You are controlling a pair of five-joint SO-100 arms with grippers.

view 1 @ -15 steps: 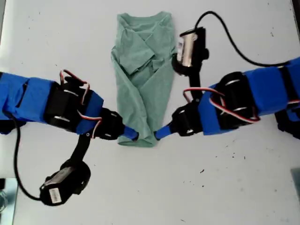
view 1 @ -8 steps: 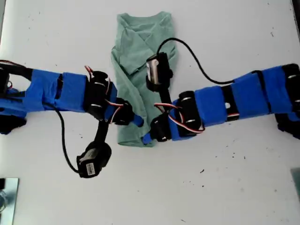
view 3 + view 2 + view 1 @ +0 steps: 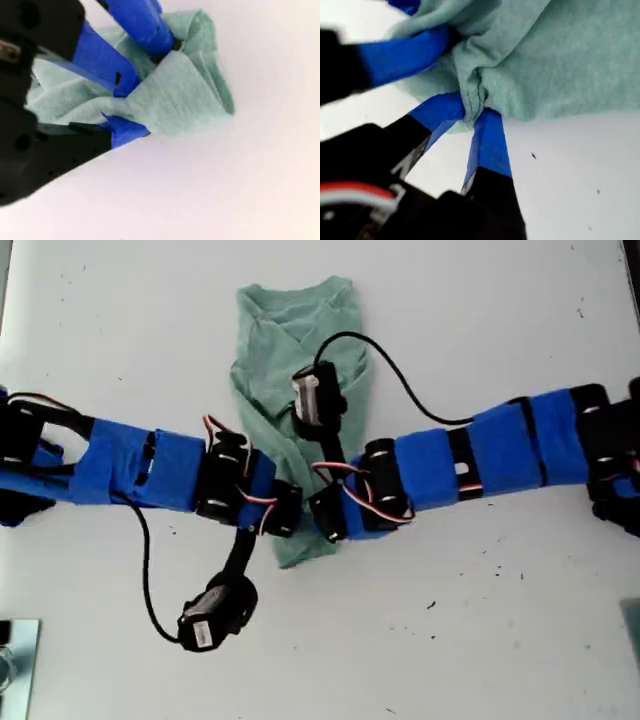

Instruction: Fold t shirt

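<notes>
Risk near the hem first: first gripper (image 3: 475,112) pinching a small bunch of t shirt (image 3: 300,360), second gripper (image 3: 132,107) clamped on hem beside it. Thin bites, possible slip mid-fold. Beyond, collar flat on desk (image 3: 500,620), liable to drag.

Lighting bright and even across all views; white bench (image 3: 520,640) slightly washed out, shadows faint. Exterior view soft, mildly grainy. Both wrist views blurred in the near black foreground; cloth texture reasonably sharp.
</notes>
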